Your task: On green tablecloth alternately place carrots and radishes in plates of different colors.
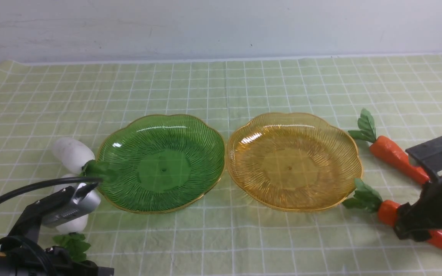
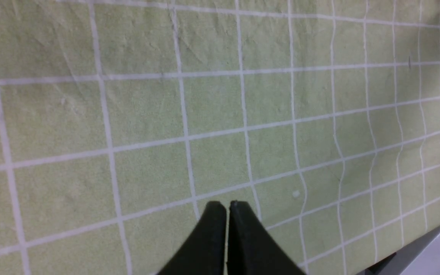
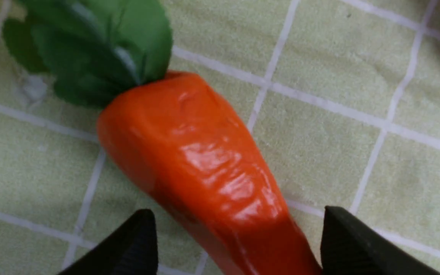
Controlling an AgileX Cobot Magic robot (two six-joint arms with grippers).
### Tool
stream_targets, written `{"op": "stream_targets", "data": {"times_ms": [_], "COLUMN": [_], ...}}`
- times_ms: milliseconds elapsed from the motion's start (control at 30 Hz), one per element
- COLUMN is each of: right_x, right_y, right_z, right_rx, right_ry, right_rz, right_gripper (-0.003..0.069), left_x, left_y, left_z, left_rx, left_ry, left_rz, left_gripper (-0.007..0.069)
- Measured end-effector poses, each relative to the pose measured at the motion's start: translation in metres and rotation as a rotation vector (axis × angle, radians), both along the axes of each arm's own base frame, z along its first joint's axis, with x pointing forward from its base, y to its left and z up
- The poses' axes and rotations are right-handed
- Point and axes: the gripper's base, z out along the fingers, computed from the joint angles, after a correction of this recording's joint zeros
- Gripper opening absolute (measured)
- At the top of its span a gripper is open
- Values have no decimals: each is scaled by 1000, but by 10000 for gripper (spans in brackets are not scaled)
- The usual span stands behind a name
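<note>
The carrots, two of them, lie to the right of the amber plate (image 1: 295, 165) in the front view. The nearer carrot (image 1: 388, 212), its leaves by the plate's rim, passes under the right gripper; the farther carrot (image 1: 393, 155) lies beyond it. Both radishes, the farther radish (image 1: 73, 153) and the nearer radish (image 1: 73, 224), rest beside the green plate (image 1: 163, 165). Neither plate holds anything on the green tablecloth (image 1: 213, 237).

The left wrist view shows the left gripper (image 2: 227, 208) closed, its tips together over bare cloth; it is best kept out of the way for now.

In the right wrist view, the right gripper (image 3: 239, 225) stands open, one finger on each side of the nearer carrot, with nothing gripped. The step in hand seems to be picking it up. I would centre the body between the fingers, lower straight, then close evenly across its width: the slick taper could squirt or swivel if pinched off-centre. Lift before crossing the amber rim.
</note>
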Motion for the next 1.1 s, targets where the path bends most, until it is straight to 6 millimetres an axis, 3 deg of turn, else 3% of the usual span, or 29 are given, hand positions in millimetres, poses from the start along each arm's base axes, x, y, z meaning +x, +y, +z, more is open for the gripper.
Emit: {"op": "stream_targets", "data": {"times_ms": [100, 233, 367, 533, 600, 733, 800, 933, 1100], "right_x": [0, 0, 5, 15, 23, 37, 51, 66, 86], "right_y": [0, 0, -1, -2, -1, 9, 26, 47, 78], "right_z": [-5, -5, 11, 46, 69, 94, 106, 105, 76], "right_rx": [0, 2, -19, -33, -13, 114, 277, 374, 447], "right_ry": [24, 47, 91, 115, 93, 6, -121, -240, -276], "right_rz": [0, 0, 24, 11, -16, -63, -68, -37, -3], "right_gripper": [503, 429, 228, 223, 223, 223, 223, 223, 223], "left_x": [0, 0, 0, 0, 0, 0, 0, 0, 0], "left_y": [0, 0, 0, 0, 0, 0, 0, 0, 0], "left_z": [0, 0, 0, 0, 0, 0, 0, 0, 0], "left_rx": [0, 0, 2, 2, 2, 3, 3, 3, 3], "left_ry": [0, 0, -4, -4, -4, -4, -4, -4, -4], "left_rz": [0, 0, -5, -5, -5, -6, -6, -6, -6], "left_gripper": [-6, -6, -6, -6, -6, -6, -6, -6, -6]}}
